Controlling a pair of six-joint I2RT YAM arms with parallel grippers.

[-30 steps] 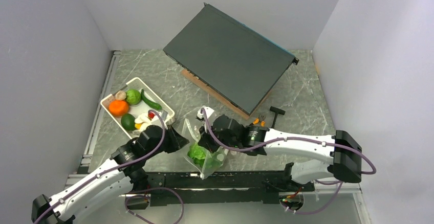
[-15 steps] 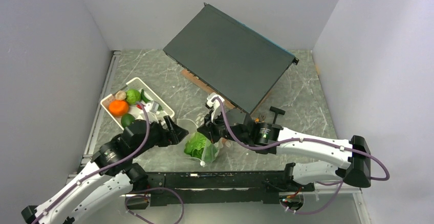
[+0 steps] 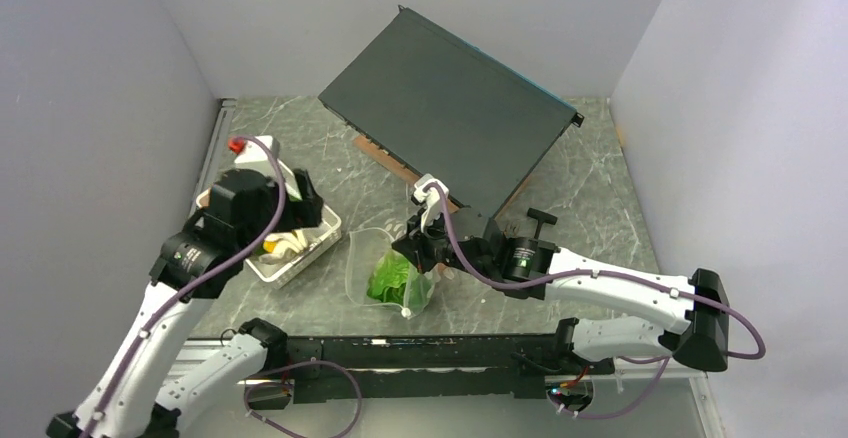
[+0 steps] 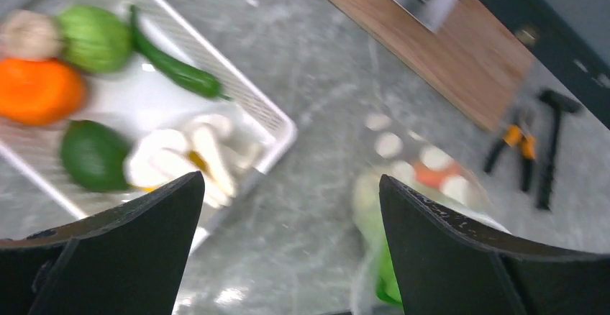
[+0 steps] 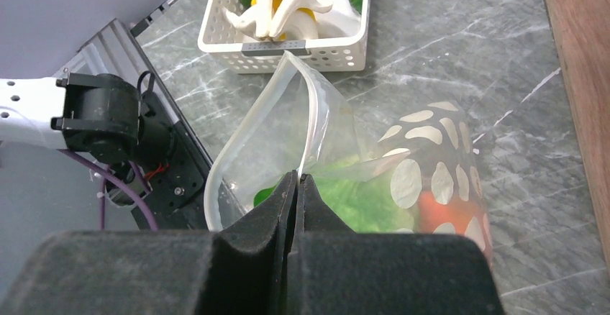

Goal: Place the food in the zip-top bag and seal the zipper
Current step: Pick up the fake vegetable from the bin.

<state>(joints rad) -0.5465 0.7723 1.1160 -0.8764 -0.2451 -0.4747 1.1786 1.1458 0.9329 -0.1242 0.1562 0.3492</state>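
Two right fingers are clenched flat together on the zipper, pinching a fold of that whitish strip where it rims the mouth of the zip-top bag. The mouth stands wide open, and the right fingers hold its upper lip off the grey marbled surface. Inside I see leafy green lettuce and, deeper under the white dots, an orange-red piece that I cannot identify.

My landmark is the white basket. The bag lies just right of it, apart from its wall, with the open mouth turned toward it. The left fingers are spread wide and grasp nothing; they hang above the basket's right end.

In the basket sit the orange and a round green fruit at its far-left end. The slim cucumber lies along the far wall and a darker green fruit along the near wall. The white mushrooms are heaped at the right end.

Well right of the basket, beyond the bag, a wooden board lies under a dark flat panel, with small hand tools beside it.
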